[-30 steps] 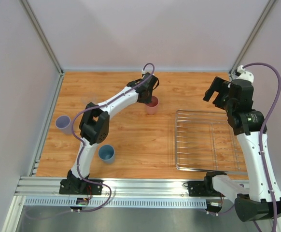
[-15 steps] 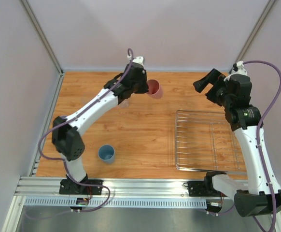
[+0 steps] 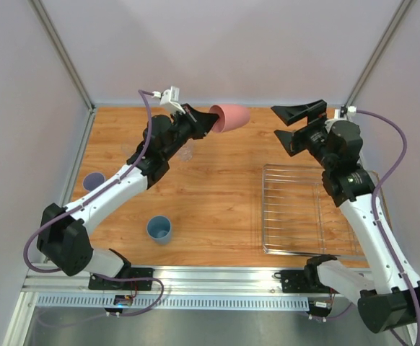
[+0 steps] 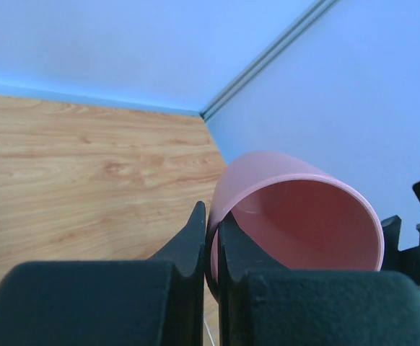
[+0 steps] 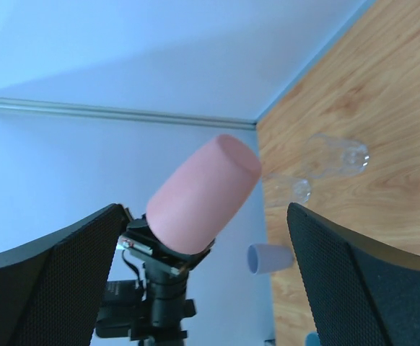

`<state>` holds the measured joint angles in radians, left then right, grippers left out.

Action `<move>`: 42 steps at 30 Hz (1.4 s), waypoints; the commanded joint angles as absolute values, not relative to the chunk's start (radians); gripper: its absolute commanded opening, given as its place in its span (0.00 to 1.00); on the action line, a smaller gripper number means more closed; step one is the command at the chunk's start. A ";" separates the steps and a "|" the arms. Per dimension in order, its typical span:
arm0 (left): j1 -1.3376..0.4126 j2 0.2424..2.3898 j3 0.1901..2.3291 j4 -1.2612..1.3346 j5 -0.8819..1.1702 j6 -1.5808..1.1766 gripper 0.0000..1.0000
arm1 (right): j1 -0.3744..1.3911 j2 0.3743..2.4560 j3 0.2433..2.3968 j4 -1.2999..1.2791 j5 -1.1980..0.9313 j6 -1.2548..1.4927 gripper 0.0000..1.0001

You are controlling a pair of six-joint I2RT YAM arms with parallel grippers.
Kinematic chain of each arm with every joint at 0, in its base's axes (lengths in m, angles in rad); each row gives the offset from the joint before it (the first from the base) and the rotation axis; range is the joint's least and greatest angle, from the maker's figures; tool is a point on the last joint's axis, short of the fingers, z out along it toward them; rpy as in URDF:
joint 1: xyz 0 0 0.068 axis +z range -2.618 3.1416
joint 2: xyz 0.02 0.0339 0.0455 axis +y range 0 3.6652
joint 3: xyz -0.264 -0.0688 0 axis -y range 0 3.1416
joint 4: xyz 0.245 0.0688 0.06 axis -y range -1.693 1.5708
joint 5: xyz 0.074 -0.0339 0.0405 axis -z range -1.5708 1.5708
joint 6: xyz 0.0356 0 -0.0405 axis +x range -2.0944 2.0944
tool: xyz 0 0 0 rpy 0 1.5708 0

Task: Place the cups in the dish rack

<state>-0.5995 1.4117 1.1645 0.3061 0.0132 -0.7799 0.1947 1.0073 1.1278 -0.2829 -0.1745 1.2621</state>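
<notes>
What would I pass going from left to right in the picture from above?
Purple cup → blue cup → pink cup, held up in the air → dish rack.

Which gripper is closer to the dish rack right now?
Right. The right gripper, open, hangs just beyond the rack's far left corner. The left gripper, shut on the pink cup, is farther left, above the table's far middle.
</notes>
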 commanded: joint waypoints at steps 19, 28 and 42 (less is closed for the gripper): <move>-0.686 1.393 1.161 0.654 0.069 -0.714 0.00 | 0.377 1.198 1.209 -0.026 -0.147 1.568 1.00; -0.752 1.402 1.178 0.644 -0.035 -0.522 0.00 | 0.411 1.224 1.219 0.037 -0.135 1.641 0.98; -0.767 1.447 1.213 0.666 -0.005 -0.382 0.00 | 0.417 1.250 1.264 0.029 -0.179 1.625 0.38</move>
<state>-0.7635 1.4410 1.1774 0.6197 -0.0349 -0.4530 0.4080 1.2411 1.1973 0.0010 -0.1478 1.6356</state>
